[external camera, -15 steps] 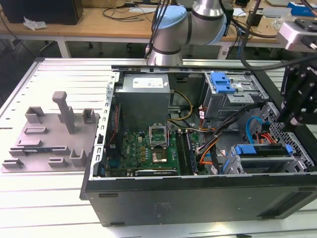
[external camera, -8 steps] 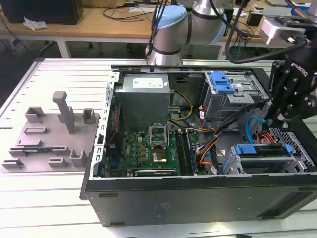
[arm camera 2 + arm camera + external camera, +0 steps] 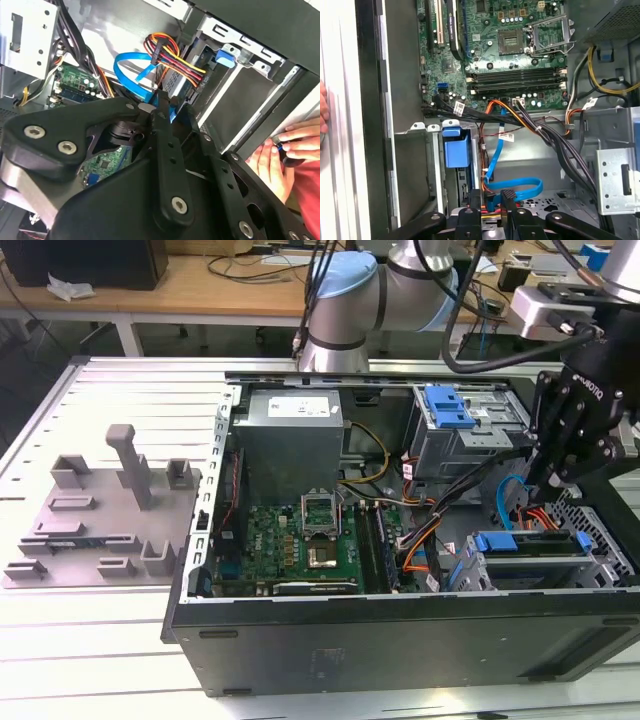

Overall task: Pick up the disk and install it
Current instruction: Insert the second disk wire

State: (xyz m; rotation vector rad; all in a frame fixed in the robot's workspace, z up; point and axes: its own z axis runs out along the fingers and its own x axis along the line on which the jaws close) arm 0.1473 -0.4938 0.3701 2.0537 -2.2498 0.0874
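The disk (image 3: 527, 544) sits on edge in the grey bay at the front corner of the open computer case (image 3: 300, 635), on the exterior view's right, its blue rails showing along the top. Both wrist views show a blue rail end of the disk (image 3: 225, 55) (image 3: 455, 151) sticking out of the bay. My black gripper (image 3: 541, 480) hangs just above and behind that bay, among the cables. In the wrist views the gripper (image 3: 175, 104) (image 3: 492, 216) is beside a blue flat cable (image 3: 512, 187) and a bundle of red, yellow and orange wires (image 3: 175, 57).
A grey drive cage with a blue tab (image 3: 450, 406) stands at the case's back right, next to a grey power supply box (image 3: 293, 435). The green motherboard (image 3: 300, 540) lies in the middle. A person's hand (image 3: 280, 150) rests outside the case wall. A grey fixture plate (image 3: 95, 515) lies on the exterior view's left.
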